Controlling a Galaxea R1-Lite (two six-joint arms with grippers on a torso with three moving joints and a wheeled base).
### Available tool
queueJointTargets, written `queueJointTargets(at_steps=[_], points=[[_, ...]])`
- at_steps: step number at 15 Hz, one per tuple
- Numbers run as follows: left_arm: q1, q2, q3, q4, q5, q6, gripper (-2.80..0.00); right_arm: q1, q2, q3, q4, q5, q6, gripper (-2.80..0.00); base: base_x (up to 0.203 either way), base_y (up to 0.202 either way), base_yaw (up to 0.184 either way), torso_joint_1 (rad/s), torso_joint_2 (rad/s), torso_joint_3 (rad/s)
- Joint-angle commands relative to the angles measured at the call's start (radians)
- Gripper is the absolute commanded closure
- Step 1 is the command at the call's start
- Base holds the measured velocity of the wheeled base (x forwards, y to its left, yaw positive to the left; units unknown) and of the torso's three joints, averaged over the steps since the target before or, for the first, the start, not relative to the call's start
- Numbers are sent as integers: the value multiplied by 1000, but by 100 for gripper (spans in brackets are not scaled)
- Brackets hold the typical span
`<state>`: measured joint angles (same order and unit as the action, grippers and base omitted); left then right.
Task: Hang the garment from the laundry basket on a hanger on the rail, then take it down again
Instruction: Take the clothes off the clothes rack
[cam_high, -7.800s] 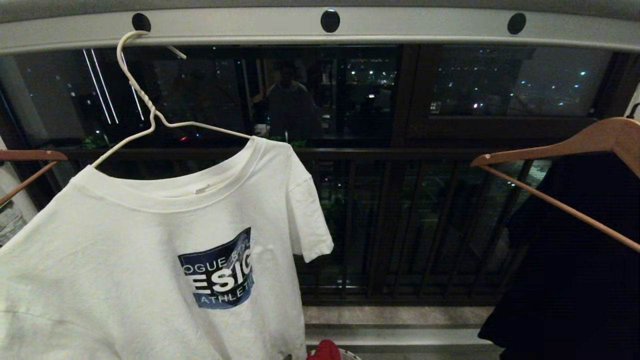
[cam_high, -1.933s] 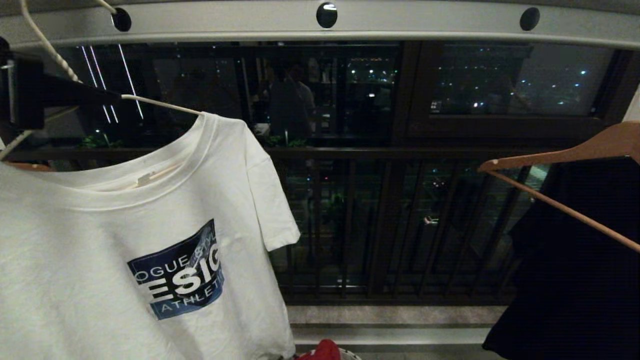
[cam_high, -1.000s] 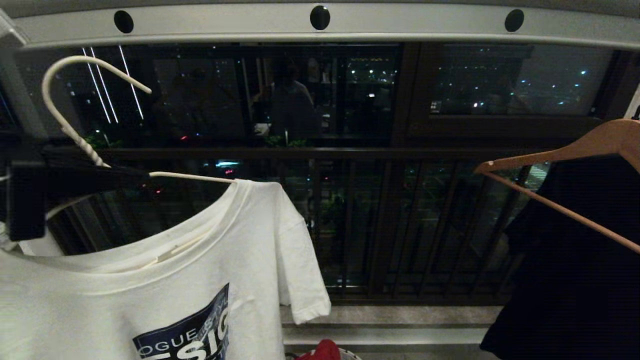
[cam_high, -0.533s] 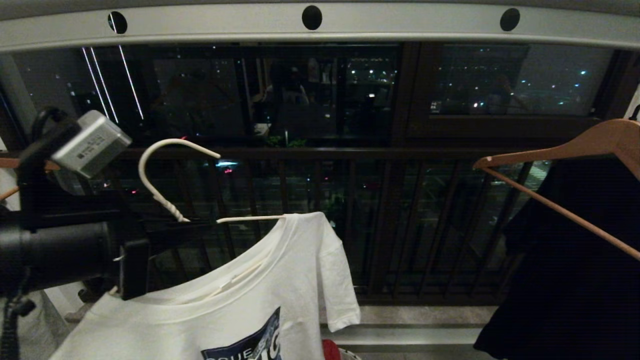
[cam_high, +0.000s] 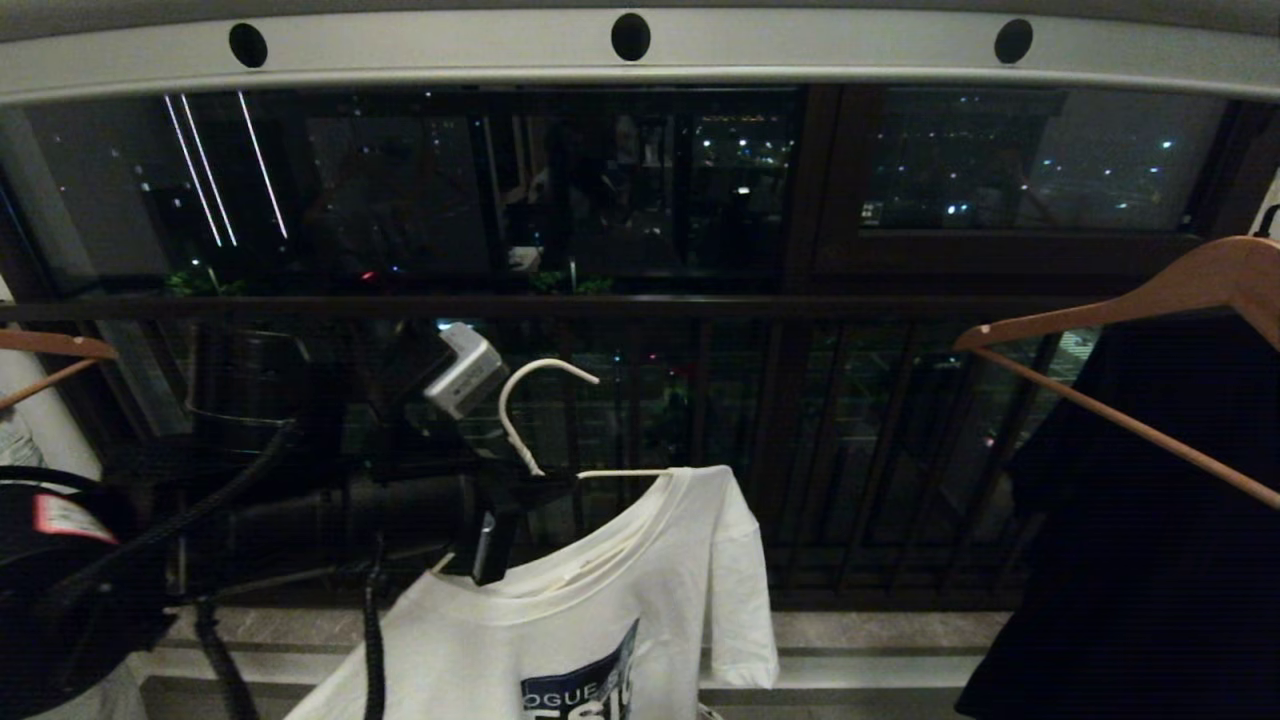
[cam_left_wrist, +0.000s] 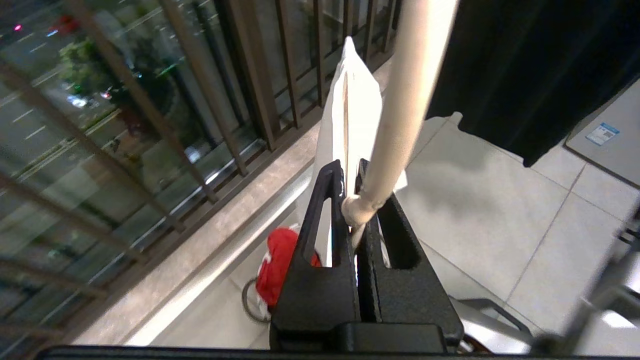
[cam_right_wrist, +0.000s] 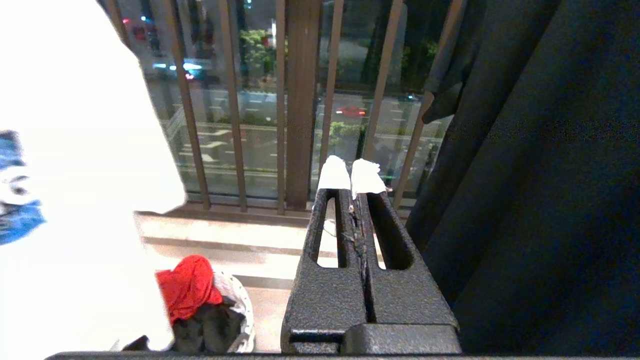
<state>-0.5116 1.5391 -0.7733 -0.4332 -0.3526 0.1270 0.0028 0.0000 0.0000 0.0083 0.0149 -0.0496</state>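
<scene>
The white wire hanger (cam_high: 523, 412) is off the rail (cam_high: 820, 50) and hangs well below it, hook free in the air. My left gripper (cam_high: 540, 483) is shut on its twisted neck, seen close in the left wrist view with the gripper (cam_left_wrist: 349, 172) pinching the hanger (cam_left_wrist: 405, 95). The garment (cam_high: 610, 630), a white T-shirt with a blue chest graphic, still hangs on the hanger and also shows as the garment (cam_right_wrist: 75, 190) beside my right gripper. The right gripper (cam_right_wrist: 350, 175) is shut on nothing, low down. The laundry basket (cam_right_wrist: 242, 320) stands on the floor below.
A red cloth (cam_right_wrist: 187, 285) lies on top in the basket. A brown wooden hanger (cam_high: 1130, 295) with a large black garment (cam_high: 1150, 540) hangs at the right, another wooden hanger (cam_high: 50, 350) at the far left. The dark balcony railing (cam_high: 700, 305) runs behind.
My left gripper has carried the hanger and the garment down and to the right, farther from the rail. The left arm now fills the lower left of the head view.
</scene>
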Motion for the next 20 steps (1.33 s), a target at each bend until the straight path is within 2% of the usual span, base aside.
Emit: queueJointTargets(at_steps=[1,3,7,13,15,17,20], points=[[-13,188,-66,-57,5,-5,0,0,2,2,-1,0,-1,0,0,0,0,0,0,0],[-5,236,-120,-73,10,-34,0,0,2,2,0,0,-1,0,0,0,0,0,0,0],[17,253,-121,-76,12,-34,0,0,2,2,1,3,-30,0,0,0,0,0,0,0],[18,231,-121,-76,12,-30,0,0,2,2,-1,0,-6,0,0,0,0,0,0,0],[16,215,-118,-76,12,-30,0,0,2,2,1,0,-40,0,0,0,0,0,0,0],[18,197,-118,-76,12,-36,0,0,2,-1,0,-13,-30,0,0,0,0,0,0,0],[16,188,-107,-76,10,-35,0,0,63,-134,33,-14,-20,0,0,0,0,0,0,0]])
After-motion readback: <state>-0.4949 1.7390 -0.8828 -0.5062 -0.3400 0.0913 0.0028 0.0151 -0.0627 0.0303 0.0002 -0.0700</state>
